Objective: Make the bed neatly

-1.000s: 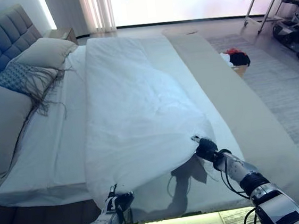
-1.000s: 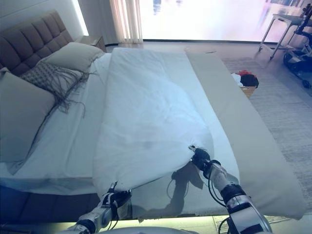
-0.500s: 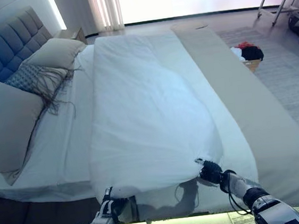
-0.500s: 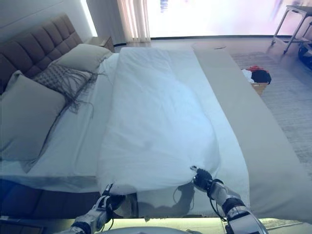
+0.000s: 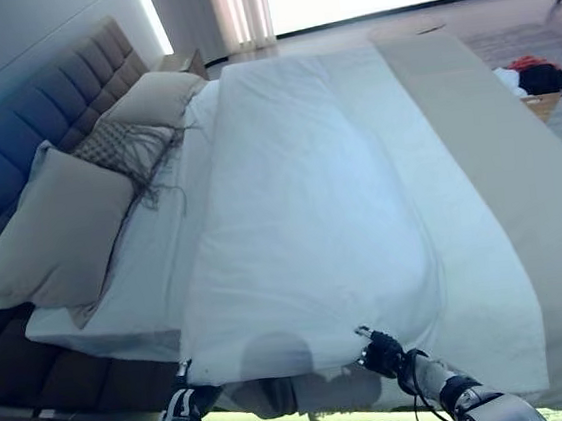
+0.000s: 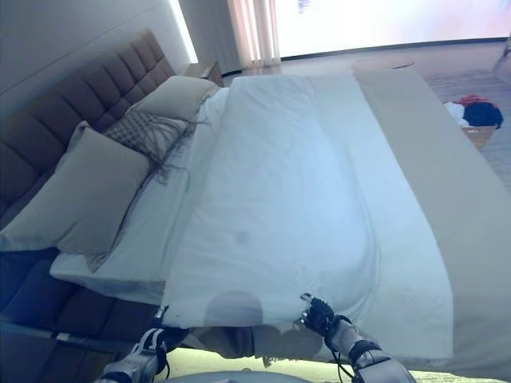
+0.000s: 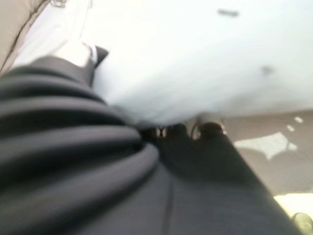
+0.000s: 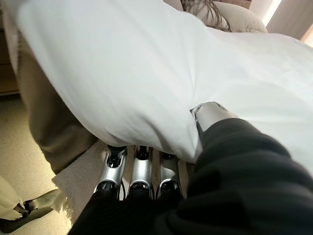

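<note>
The right hand now holds the white duvet (image 5: 313,227) lower and closer to the near edge of the bed (image 5: 553,212) than one second ago, and the lump under the cloth is flatter. Right hand (image 5: 381,353) pinches the near edge of the duvet, thumb on top and fingers (image 8: 139,174) curled under it. Left hand (image 5: 181,410) grips the near left corner, fingers tucked under the cloth. The duvet lies long, from the hands away to the far edge, and covers only the middle strip. Pillows (image 5: 72,227) sit at the left edge by the headboard (image 5: 42,140). The duvet probably has to spread sideways next.
</note>
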`<state>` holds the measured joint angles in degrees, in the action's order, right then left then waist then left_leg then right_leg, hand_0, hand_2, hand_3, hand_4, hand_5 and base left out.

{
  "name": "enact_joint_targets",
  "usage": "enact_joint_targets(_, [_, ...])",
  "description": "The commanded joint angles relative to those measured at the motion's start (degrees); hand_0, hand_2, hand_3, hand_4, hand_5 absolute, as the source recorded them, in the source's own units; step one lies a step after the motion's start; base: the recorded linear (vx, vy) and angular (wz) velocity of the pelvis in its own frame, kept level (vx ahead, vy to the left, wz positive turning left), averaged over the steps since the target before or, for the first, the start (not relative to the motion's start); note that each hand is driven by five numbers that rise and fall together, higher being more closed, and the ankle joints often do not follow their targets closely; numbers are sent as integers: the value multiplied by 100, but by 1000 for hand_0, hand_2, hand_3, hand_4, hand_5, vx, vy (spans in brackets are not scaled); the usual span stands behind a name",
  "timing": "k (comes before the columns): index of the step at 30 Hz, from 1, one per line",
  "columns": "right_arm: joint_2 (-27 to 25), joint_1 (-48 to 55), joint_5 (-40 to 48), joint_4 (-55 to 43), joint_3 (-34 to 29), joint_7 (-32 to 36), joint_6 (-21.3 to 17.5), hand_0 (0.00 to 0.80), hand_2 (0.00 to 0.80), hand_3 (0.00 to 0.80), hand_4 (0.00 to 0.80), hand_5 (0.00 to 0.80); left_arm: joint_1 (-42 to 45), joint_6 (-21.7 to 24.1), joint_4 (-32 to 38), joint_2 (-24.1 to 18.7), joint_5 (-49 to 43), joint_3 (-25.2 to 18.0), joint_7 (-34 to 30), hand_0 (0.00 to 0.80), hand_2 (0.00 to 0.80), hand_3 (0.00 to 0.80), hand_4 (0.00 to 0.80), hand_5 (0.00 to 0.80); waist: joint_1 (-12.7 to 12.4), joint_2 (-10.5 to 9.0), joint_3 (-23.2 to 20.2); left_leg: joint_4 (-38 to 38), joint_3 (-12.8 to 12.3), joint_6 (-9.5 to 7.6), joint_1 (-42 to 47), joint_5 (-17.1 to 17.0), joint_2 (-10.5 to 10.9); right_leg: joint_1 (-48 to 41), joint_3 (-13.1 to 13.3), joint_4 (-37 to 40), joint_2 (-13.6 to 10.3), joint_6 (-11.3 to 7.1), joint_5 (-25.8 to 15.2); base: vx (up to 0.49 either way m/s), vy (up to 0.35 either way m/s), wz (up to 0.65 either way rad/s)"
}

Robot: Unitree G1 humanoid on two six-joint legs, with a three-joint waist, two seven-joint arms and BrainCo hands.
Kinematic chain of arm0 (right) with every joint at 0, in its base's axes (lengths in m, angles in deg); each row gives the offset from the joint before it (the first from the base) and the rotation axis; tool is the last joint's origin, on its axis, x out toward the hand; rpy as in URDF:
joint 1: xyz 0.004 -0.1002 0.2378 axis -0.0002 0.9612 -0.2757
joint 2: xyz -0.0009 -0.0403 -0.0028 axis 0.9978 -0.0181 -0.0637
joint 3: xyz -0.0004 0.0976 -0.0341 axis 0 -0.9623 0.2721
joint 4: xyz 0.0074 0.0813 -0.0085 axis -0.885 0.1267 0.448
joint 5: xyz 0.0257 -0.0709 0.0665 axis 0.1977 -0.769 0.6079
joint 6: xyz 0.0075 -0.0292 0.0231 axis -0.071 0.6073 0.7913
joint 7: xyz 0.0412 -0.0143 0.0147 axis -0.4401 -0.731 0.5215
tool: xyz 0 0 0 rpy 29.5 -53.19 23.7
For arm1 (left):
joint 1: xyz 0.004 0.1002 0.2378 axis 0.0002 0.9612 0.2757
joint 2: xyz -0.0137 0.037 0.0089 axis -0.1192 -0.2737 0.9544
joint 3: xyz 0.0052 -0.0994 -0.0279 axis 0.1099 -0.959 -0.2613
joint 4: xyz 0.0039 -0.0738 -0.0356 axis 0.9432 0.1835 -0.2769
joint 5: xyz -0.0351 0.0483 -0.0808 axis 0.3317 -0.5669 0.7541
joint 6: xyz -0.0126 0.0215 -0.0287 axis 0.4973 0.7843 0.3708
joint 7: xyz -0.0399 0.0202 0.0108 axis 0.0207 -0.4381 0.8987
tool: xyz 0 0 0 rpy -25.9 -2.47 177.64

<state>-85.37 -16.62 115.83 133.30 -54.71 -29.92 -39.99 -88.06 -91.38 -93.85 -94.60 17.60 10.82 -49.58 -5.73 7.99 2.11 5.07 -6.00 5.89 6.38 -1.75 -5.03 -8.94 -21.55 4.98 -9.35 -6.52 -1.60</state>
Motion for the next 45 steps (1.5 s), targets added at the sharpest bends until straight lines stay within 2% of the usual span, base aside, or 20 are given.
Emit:
enact_joint_targets(1, [-587, 55, 323, 614, -773, -226, -692, 800, 800, 800, 800, 800, 108, 359, -438, -2068, 286, -1290, -393, 800, 800, 800, 800, 800, -375, -415, 4, -7, 72, -237, -89, 192, 362, -133, -63, -39, -1111, -515, -615, -18, 272, 10])
enact_joint_targets(4, [-599, 89, 204, 617, -805, -142, -697, 800, 800, 800, 800, 800, 163, 261, -367, -2077, 207, -1349, -291, 800, 800, 800, 800, 800, -377, -450, 53, -7, -45, -300, -60, 228, 543, 40, -192, -109, -1304, -637, -1081, -60, 258, 9])
enact_joint_targets(6, [-573, 55, 92, 564, -783, -59, -650, 800, 800, 800, 800, 800, 197, 230, -318, -2125, 185, -1486, -239, 800, 800, 800, 800, 800, -408, -438, 96, -7, -215, -350, -36, 246, 562, 170, -241, -713, -1245, -636, -918, -146, 222, -3])
enact_joint_targets(8, [-535, 19, 110, 528, -682, 99, -644, 800, 800, 800, 800, 800, 118, 296, -306, -2118, 210, -1421, -314, 800, 800, 800, 800, 800, -375, -401, 116, -7, -208, -478, -115, 160, 617, 334, -30, -1615, -805, -485, -397, -202, 175, -20])
enact_joint_targets(9, [-503, 14, 162, 500, -582, 190, -669, 800, 800, 800, 800, 800, 69, 393, -236, -2064, 309, -1298, -331, 800, 800, 800, 800, 800, -333, -421, 151, -7, -112, -542, -172, 91, 712, 430, 218, -2101, -379, -410, -159, -162, 91, -26])
enact_joint_targets(10, [-499, 3, 175, 486, -549, 198, -675, 800, 800, 800, 800, 800, 42, 433, -193, -2042, 365, -1235, -306, 800, 800, 800, 800, 800, -328, -447, 160, -7, -82, -553, -197, 74, 759, 464, 320, -2185, -260, -386, -88, -186, 45, -25])
enact_joint_targets(13, [-479, -188, 63, 576, -457, 347, -620, 800, 800, 800, 800, 800, -168, 665, 14, -1936, 706, -919, -59, 800, 800, 800, 800, 800, -276, -619, 206, -62, 96, -590, -443, -78, 1087, 307, 719, -1844, 517, -292, 63, -184, -16, 6])
enact_joint_targets(15, [-434, -442, -128, 629, -348, 316, -447, 800, 800, 800, 800, 800, -164, 675, -62, -1959, 820, -979, 16, 800, 800, 800, 800, 800, -483, -602, 200, -129, -67, -453, -730, -249, 1108, -160, 409, -1246, 477, -159, 382, -117, 22, 1])
enact_joint_targets(17, [-385, -545, -204, 660, -336, 278, -380, 800, 800, 800, 800, 800, -105, 634, -118, -1913, 625, -1093, -44, 800, 800, 800, 800, 800, -607, -575, 232, -217, -103, -357, -1012, -395, 1120, -420, 510, -740, 593, -26, 630, -110, 37, -48])
enact_joint_targets(21, [-386, -509, -341, 562, -181, 273, -359, 800, 800, 800, 800, 800, -22, 695, 71, -1814, 709, -1064, 111, 800, 800, 800, 800, 800, -719, -538, 332, -261, 186, -211, -1324, -623, 1092, -422, 528, -280, 612, 122, 492, -224, 93, -39])
enact_joint_targets(25, [-372, -536, -405, 482, -46, 108, -335, 800, 800, 800, 800, 800, -319, 832, 12, -1757, 808, -913, 193, 800, 800, 800, 800, 800, -504, -685, 413, -1121, -99, -108, -1232, -198, 641, -141, 132, -312, 322, 212, 397, -358, 231, -13])
enact_joint_targets(29, [-447, -317, -318, 552, -159, 121, -303, 800, 800, 800, 800, 800, -563, 1005, 96, -1418, 718, -647, 381, 800, 800, 800, 800, 800, -158, -658, 338, -1019, -169, 141, -585, -428, -313, 161, -32, -731, -75, 160, 442, -269, 391, 15])
enact_joint_targets(31, [-493, -269, -315, 574, -211, 101, -272, 800, 800, 800, 800, 800, -628, 1086, 78, -1264, 589, -565, 431, 800, 800, 800, 800, 800, -69, -577, 289, -737, -205, 244, -303, -463, -507, 179, -80, -815, -211, 95, 443, -158, 433, 34])
enact_joint_targets(32, [-527, -268, -351, 598, -235, 104, -239, 800, 800, 800, 800, 800, -664, 1131, 19, -1202, 537, -496, 443, 800, 800, 800, 800, 800, -22, -521, 263, -544, -159, 270, -151, -337, -495, 193, -45, -834, -330, 15, 413, -137, 558, 39])
enact_joint_targets(34, [-534, -269, -433, 632, -263, 85, -203, 800, 800, 800, 800, 800, -637, 1028, -103, -1240, 466, -418, 392, 800, 800, 800, 800, 800, -4, -413, 232, -130, 3, 194, 16, -89, -216, 242, 82, -756, -569, -164, 184, -138, 558, 21])
enact_joint_targets(37, [-572, -69, -610, 666, -344, 229, -137, 800, 800, 800, 800, 800, -554, 679, -429, -1610, 504, -446, 242, 800, 800, 800, 800, 800, 79, -315, 237, -7, -64, 16, 85, 169, 171, 385, 184, -352, -918, -393, -552, -158, 429, 48])
enact_joint_targets(39, [-530, -37, -737, 697, -362, 313, -101, 800, 800, 800, 800, 800, -522, 561, -473, -1780, 563, -513, 276, 800, 800, 800, 800, 800, 71, -321, 247, -7, -164, -39, 109, 236, 278, 522, 73, -298, -1011, -468, -866, -143, 247, 6])
enact_joint_targets(41, [-444, -17, -814, 710, -328, 398, -60, 800, 800, 800, 800, 800, -461, 460, -507, -1951, 528, -683, 297, 800, 800, 800, 800, 800, 15, -284, 255, -7, -328, -150, 95, 244, 328, 655, -34, -829, -873, -433, -716, -242, 253, -22])
enact_joint_targets(43, [-393, 18, -907, 705, -245, 560, -59, 800, 800, 800, 800, 800, -415, 608, -557, -1941, 530, -749, 221, 800, 800, 800, 800, 800, -16, -266, 241, -7, -334, -283, -30, 129, 390, 746, 66, -1634, -474, -286, -272, -270, 200, -30])
enact_joint_targets(45, [-339, 34, -955, 720, -153, 637, -109, 800, 800, 800, 800, 800, -386, 853, -536, -1796, 563, -736, 205, 800, 800, 800, 800, 800, -46, -371, 214, -7, -260, -379, -201, 54, 527, 585, 292, -1800, 46, -173, 191, -230, 47, -14])
